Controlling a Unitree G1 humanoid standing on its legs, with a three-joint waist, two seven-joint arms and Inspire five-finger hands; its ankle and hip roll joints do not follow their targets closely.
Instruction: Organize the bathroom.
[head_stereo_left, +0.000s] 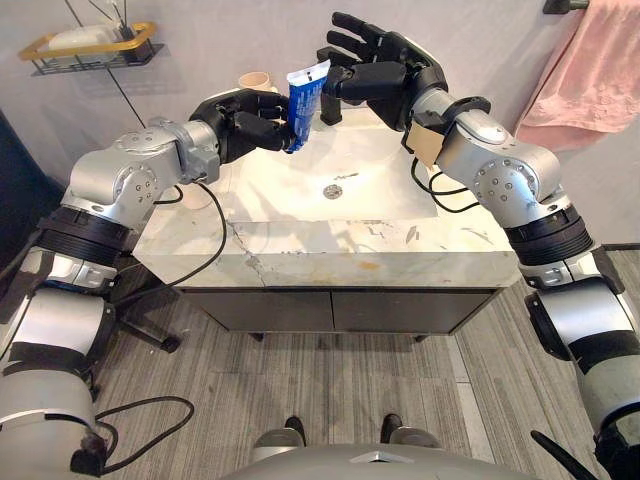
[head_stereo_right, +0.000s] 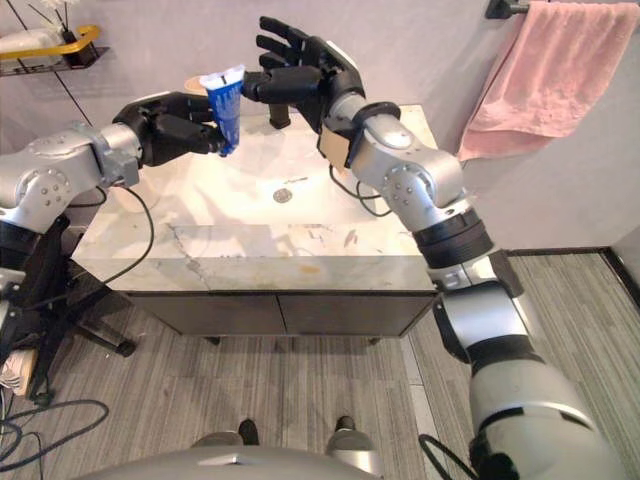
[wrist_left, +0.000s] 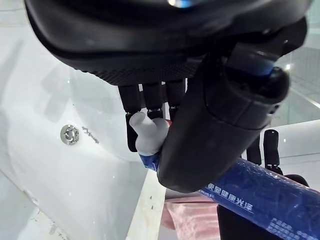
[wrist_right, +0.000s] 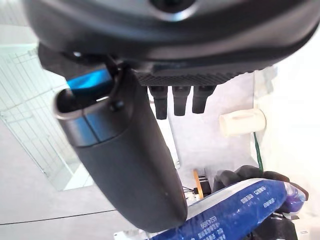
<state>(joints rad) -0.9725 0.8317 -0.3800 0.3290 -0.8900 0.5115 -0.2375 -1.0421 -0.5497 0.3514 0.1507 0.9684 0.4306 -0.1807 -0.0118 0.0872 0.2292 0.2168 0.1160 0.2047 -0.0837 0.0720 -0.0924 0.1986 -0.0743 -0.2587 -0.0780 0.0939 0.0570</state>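
The blue toothpaste tube (head_stereo_left: 305, 103) is held in the air above the back of the white basin (head_stereo_left: 372, 165), cap end down and crimped end up, tilted slightly. The left robot hand (head_stereo_left: 246, 124) has fingers and thumb curled round the lower part of the tube near the white cap (wrist_left: 146, 138); the left wrist view confirms the clamp. The right robot hand (head_stereo_left: 375, 66) is at the upper end of the tube, thumb extended toward it and fingers spread straight and raised. Whether the thumb actually touches the tube cannot be told. This reads as a hand-to-hand transfer in progress, with the left robot hand alone carrying the load.

The marble surface (head_stereo_left: 330, 255) surrounds the basin. A beige cup (head_stereo_left: 254, 81) stands at the back near the wall, just behind the left robot hand. A wire shelf (head_stereo_left: 90, 48) with a yellow rim is fixed to the wall on the left, and a pink towel (head_stereo_left: 593, 68) hangs on the right.

Risks noted:
- If the left robot hand releases before the right has closed, the tube would likely fall into the basin.
- The tube is soft; a hard squeeze near the cap could deform it or force paste out.
- The cup sits close to the left forearm's path; a careless withdrawal could knock it over.
- A grip taken only at the thin crimped end may let the tube swing or slip.
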